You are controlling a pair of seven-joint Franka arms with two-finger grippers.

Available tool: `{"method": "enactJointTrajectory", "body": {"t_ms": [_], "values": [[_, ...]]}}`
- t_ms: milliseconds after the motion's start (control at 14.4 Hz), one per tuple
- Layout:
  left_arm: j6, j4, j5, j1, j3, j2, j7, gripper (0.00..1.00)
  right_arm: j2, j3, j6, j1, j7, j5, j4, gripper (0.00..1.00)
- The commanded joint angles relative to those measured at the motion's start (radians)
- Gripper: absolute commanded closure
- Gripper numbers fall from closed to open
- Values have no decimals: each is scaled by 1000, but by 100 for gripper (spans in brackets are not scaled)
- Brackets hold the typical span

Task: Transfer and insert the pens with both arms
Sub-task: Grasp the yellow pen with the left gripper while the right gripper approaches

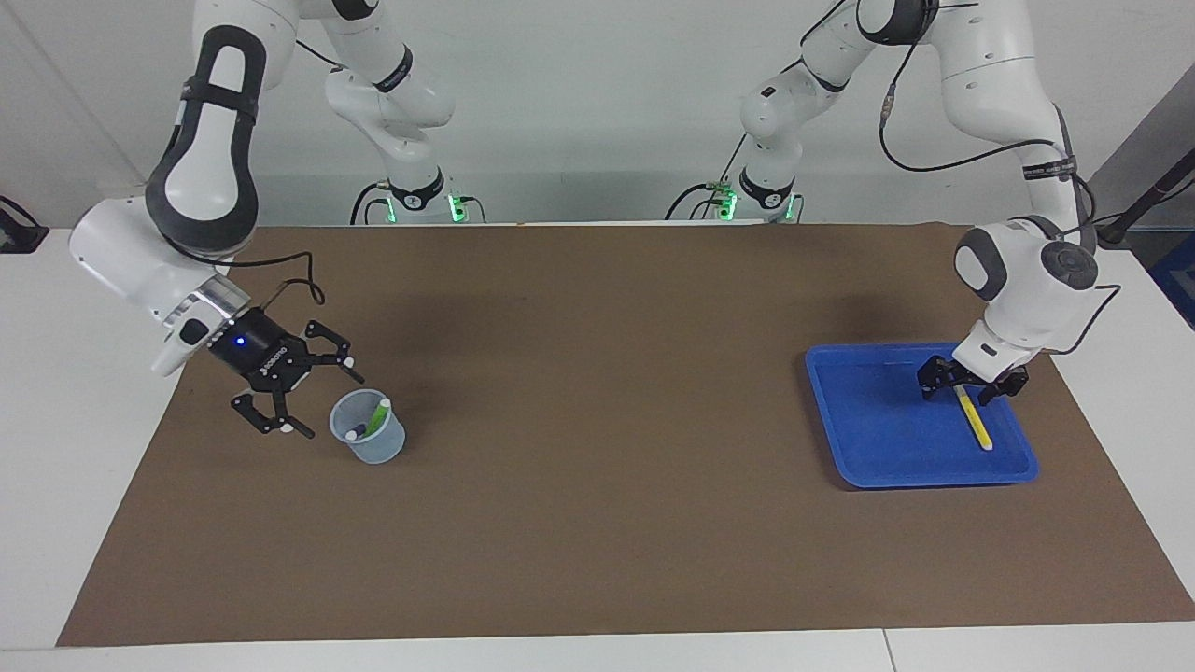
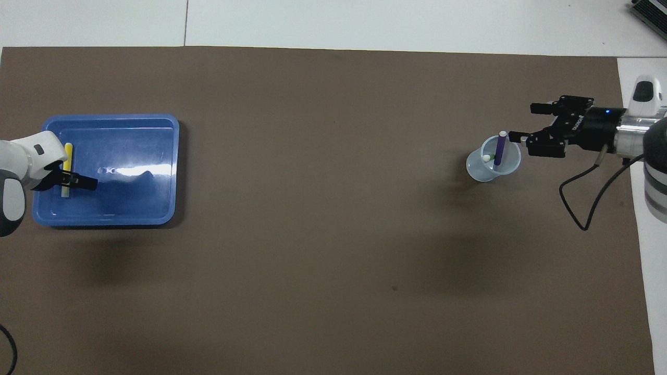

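Facing view: yellow pen (image 1: 975,421) lies flat in the blue plastic tray (image 1: 868,439), long axis running from under my left gripper (image 1: 971,385) away from the robots. My left fingers straddle its upper end, low on it; open, not pinching it. My right gripper (image 1: 308,397), fingers spread wide, empty, hangs tilted just beside the translucent round cup (image 1: 370,431). Green pen (image 1: 377,416) leans inside the cup.

Overhead view: yellow pen (image 2: 67,169) slim, straight, lengthwise toward and away from the robots, my left gripper (image 2: 70,180) across its nearer half. Tray (image 2: 151,172) glossy, round-cornered. Purple pen (image 2: 501,148) stands near-upright in the cup (image 2: 490,169), just off my right gripper (image 2: 526,122) tips. Brown matte mat (image 2: 333,234) underneath.
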Motion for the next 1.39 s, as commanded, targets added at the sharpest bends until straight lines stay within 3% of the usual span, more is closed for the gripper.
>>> {"method": "enactJointTrajectory", "body": {"t_ms": [0, 208, 416, 694, 902, 1110, 1319], "values": [[34, -34, 20, 24, -5, -12, 3, 0, -47, 4, 27, 37, 291, -224, 13, 0], [33, -38, 20, 30, -5, -12, 3, 8, -107, 12, -1, 83, 645, -463, 16, 0], [28, -36, 20, 32, -3, -12, 3, 32, -151, 12, -83, 161, 929, -652, 17, 0], [23, -33, 20, 32, -3, -12, 3, 64, -174, 18, -127, 239, 1218, -645, 16, 0], [7, -22, 20, 32, -3, -10, 3, 86, -174, 41, -124, 299, 1322, -575, 17, 0], [-68, 34, 20, 22, -5, -5, 3, 100, -173, 53, -116, 319, 1392, -478, 37, 0], [-145, 88, 7, 9, -10, -4, -9, 100, -173, 53, -120, 319, 1447, -386, 68, 0]]}}
